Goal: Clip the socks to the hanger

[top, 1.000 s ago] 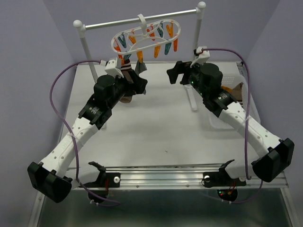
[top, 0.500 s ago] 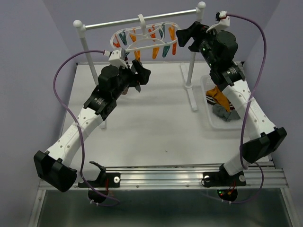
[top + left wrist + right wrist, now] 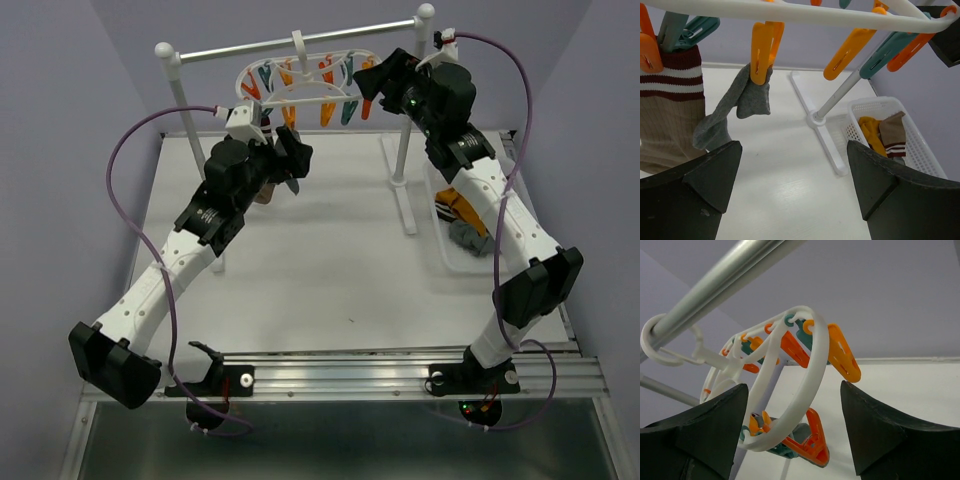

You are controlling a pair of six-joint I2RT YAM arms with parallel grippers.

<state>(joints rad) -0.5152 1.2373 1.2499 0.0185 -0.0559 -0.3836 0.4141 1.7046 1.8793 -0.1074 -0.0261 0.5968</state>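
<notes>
The right gripper [image 3: 372, 78] rises from just below the right end of the hanger [image 3: 819, 365] up to it, then edges a little left, so the ring's end now sits between its spread fingers. Its arm now stands steeply upright, uncovering the bin [image 3: 445, 250] and the socks [image 3: 462, 212] in it. The left gripper [image 3: 292, 152] lifts slightly towards the hanger. The hanger now hangs more level, its left side higher than before.
</notes>
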